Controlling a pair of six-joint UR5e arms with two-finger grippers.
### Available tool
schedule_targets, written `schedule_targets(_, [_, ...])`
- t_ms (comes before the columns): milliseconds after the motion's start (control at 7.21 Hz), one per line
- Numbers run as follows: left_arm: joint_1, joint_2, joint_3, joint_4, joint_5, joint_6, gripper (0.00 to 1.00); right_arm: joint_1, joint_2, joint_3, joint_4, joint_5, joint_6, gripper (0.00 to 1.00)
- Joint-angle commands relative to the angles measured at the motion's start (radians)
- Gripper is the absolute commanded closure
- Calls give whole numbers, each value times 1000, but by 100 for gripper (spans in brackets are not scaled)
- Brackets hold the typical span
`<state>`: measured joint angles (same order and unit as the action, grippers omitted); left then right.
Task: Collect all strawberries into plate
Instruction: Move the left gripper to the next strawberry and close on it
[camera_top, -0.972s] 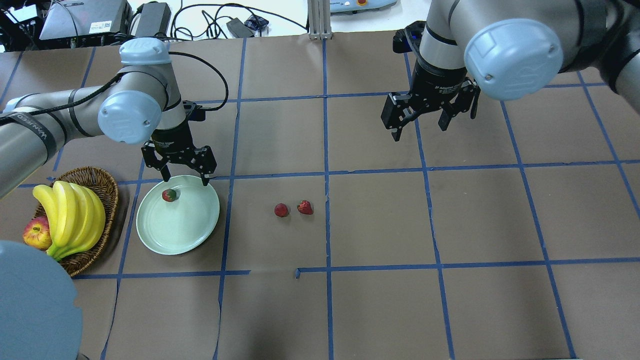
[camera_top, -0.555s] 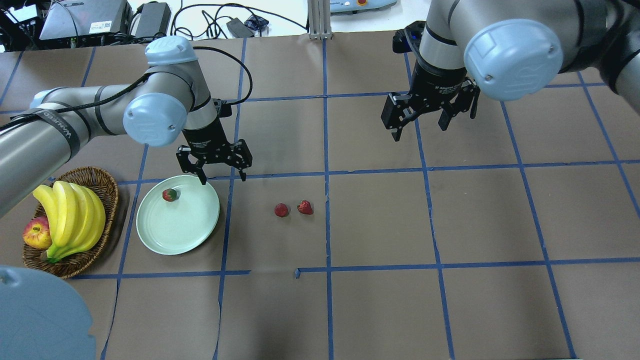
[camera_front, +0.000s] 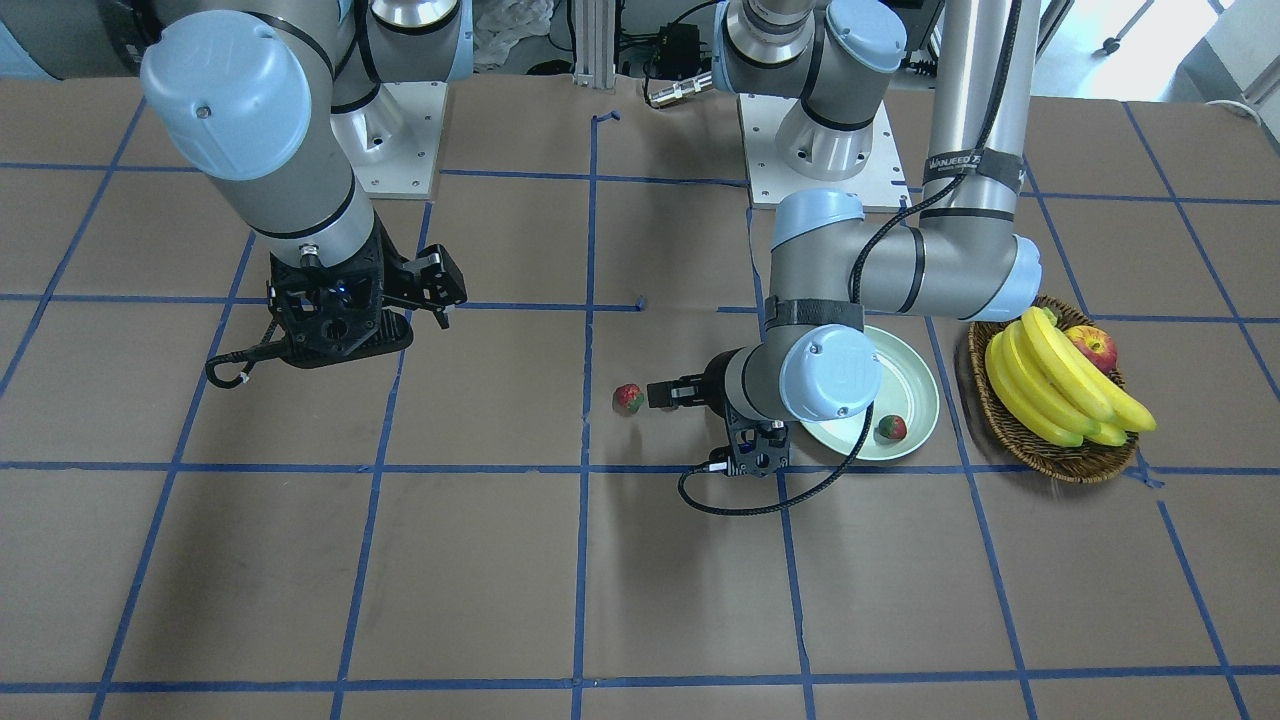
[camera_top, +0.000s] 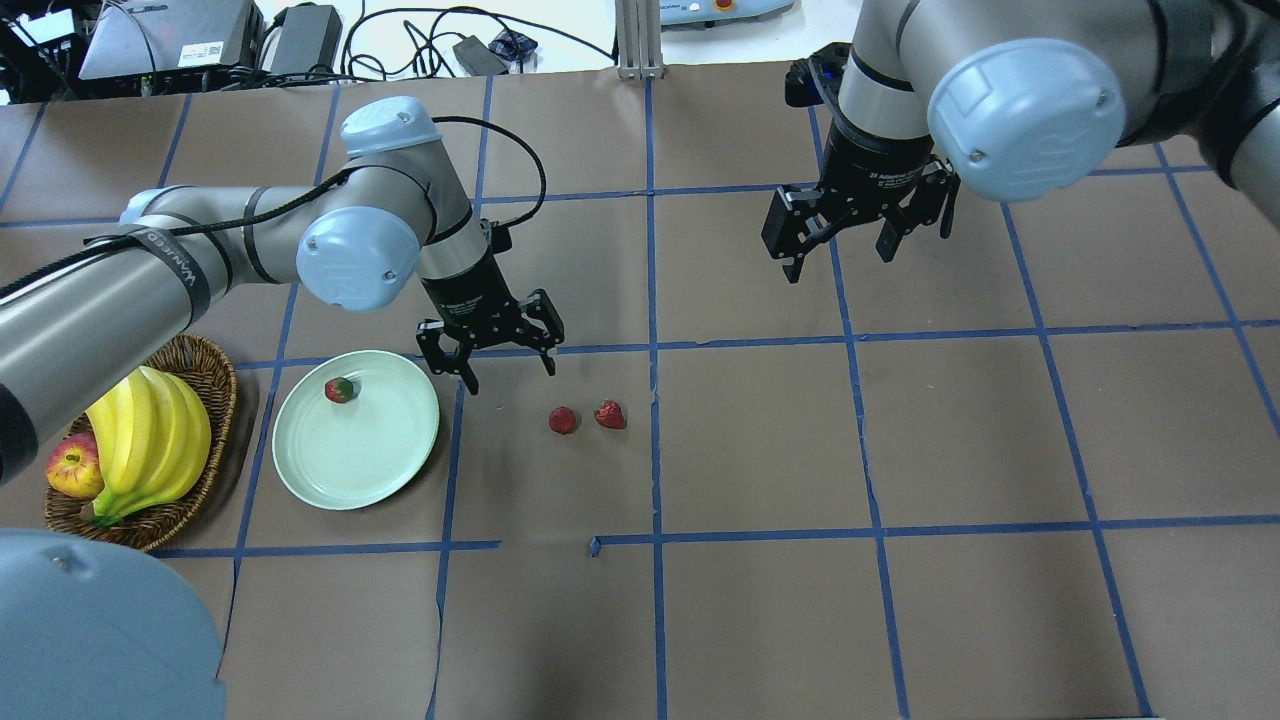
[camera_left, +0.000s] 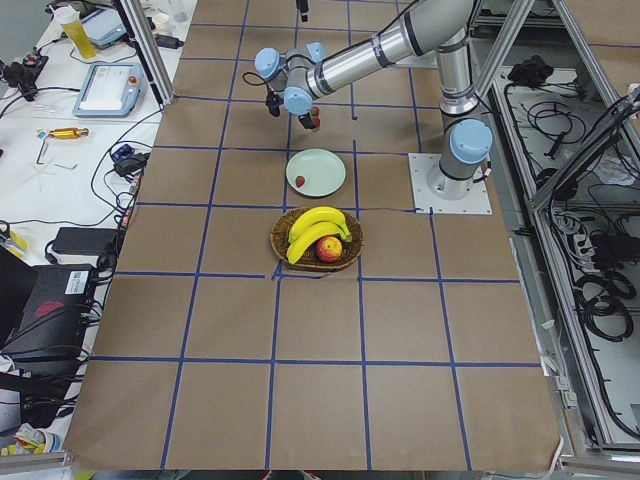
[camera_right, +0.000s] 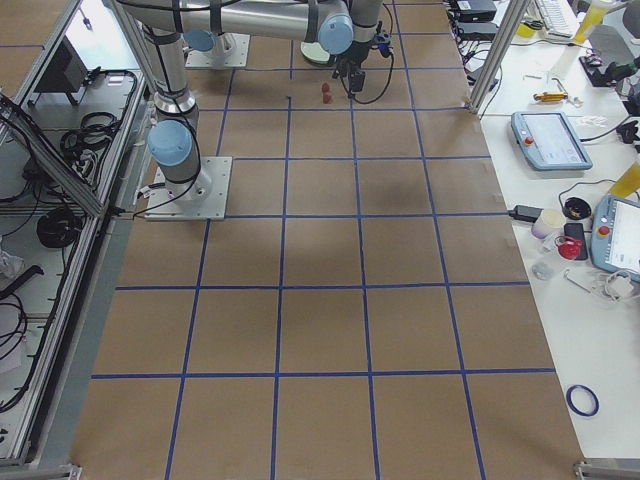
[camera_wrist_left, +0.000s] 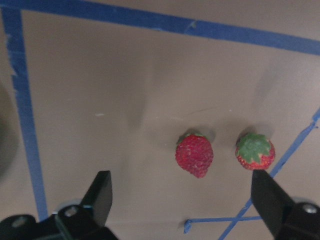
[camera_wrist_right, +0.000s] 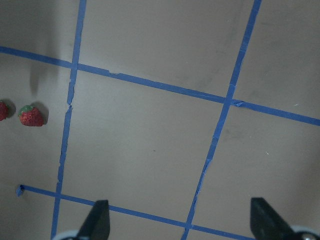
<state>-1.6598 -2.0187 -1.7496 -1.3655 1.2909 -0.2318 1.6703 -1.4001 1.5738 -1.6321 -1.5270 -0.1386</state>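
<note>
Jaws of your left tool (camera_top: 509, 379) are hanging apart near two small red strawberries (camera_top: 563, 420) lying on the brown table (camera_top: 760, 450); be centring over the nearer, keeping clear of its neighbour.

Table (camera_top: 760, 620): plate (camera_top: 372, 472), basket (camera_top: 222, 380), two strawberries (camera_top: 563, 420)

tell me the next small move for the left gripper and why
Probably slide the open left gripper rightward and down over the nearer small red strawberry. That one and a second strawberry lie on the brown paper-covered table; only a third strawberry sits on the round pale mint-green plate.
</note>
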Motion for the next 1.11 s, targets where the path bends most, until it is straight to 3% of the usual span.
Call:
schedule_targets(0, [-17,-38,-14,2,-13,-4,15,0,1,0,0,-2,-3,0])
schedule_targets(278, [-17,-55,-16,2,-9,-4,44,0,1,0,0,-1,-4,0])
schedule_targets(416, [-17,-61,-16,2,-9,-1,85,0,1,2,0,1,-4,0])
schedule_targets(555, [-17,-61,-15,2,-9,0,100,0,1,5,0,-1,-6,0])
schedule_targets(694, [-17,-57,-10,3,-2,2,100,0,1,8,0,-2,-6,0])
schedule_targets(972, [-17,-17,63,-4,156,14,100,0,0,8,0,-4,-4,0])
